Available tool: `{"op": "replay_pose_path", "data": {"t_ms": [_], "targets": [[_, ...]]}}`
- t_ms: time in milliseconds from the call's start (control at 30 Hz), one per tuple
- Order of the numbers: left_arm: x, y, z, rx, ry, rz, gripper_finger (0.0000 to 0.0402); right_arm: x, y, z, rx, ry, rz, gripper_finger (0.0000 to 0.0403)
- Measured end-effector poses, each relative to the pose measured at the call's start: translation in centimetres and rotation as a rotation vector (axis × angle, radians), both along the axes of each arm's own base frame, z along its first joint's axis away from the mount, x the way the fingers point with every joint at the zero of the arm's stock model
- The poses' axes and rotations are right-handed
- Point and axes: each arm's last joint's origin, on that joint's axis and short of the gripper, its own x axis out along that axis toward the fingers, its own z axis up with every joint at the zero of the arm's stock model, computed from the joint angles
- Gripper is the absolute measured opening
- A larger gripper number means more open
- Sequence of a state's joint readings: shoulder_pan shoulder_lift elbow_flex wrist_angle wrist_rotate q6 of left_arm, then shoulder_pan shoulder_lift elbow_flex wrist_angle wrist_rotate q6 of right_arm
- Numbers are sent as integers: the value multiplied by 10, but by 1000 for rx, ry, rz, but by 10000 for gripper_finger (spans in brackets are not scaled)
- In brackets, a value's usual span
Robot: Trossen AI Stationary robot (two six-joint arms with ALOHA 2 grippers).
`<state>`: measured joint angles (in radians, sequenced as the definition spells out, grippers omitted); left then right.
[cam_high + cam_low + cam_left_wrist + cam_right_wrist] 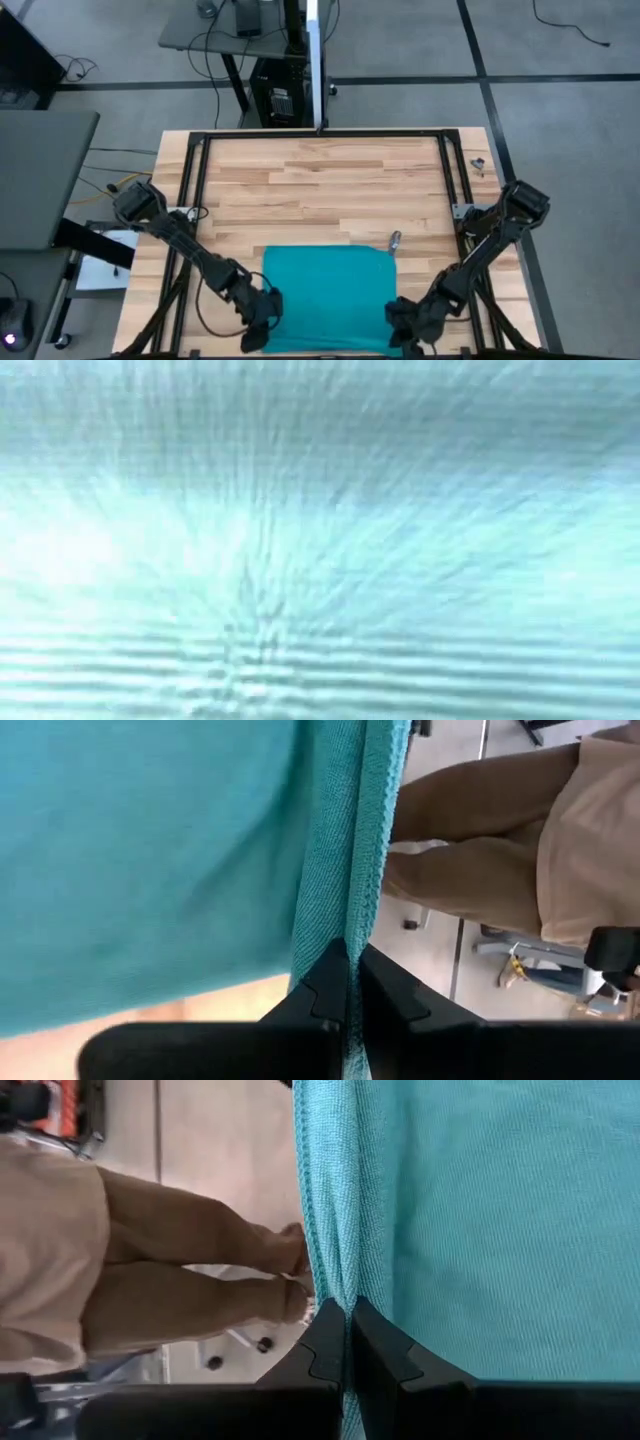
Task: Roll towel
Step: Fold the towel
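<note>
Left tool [262, 327] and right tool [402, 327] each pinch a near corner of the towel [325, 295]

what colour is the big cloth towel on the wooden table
Plain teal cloth towel, no pattern; clearest in the high view.

This looks like a robotics lab or test room rather than a home. A pale wooden butcher-block table [330, 180] carries a black metal frame [320, 135] and stands on a grey tiled floor with dark seams [560, 120]. Behind it, a grey desk on black legs [215, 35] holds equipment, with black cables trailing across the floor [570, 25]. A person in beige clothing [90, 1250] stands just beyond the table, near wheeled furniture bases [530, 955].
</note>
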<state>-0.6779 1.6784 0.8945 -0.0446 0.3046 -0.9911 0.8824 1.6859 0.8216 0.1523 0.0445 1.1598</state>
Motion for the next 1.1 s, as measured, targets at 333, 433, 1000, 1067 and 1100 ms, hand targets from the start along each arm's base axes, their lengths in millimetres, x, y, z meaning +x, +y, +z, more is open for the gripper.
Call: {"op": "replay_pose_path", "data": {"t_ms": [333, 433, 1000, 1067, 1100], "targets": [[-1, 27, -24, 68, 65, 54, 0, 8, -32, -23, -52, 40, -71, 0], [-1, 29, -26, 100, 65, 81, 0, 7, -36, -27, -67, 49, -81, 0], [4, 40, -28, 146, 83, 189, 1, 7, -42, -32, -74, 91, -111, 37], [4, 41, -28, 153, 92, 190, 10, 6, -44, -34, -75, 121, -133, 53], [3, 41, -29, 155, 95, 190, 17, 6, -45, -34, -75, 128, -138, 62]]}}
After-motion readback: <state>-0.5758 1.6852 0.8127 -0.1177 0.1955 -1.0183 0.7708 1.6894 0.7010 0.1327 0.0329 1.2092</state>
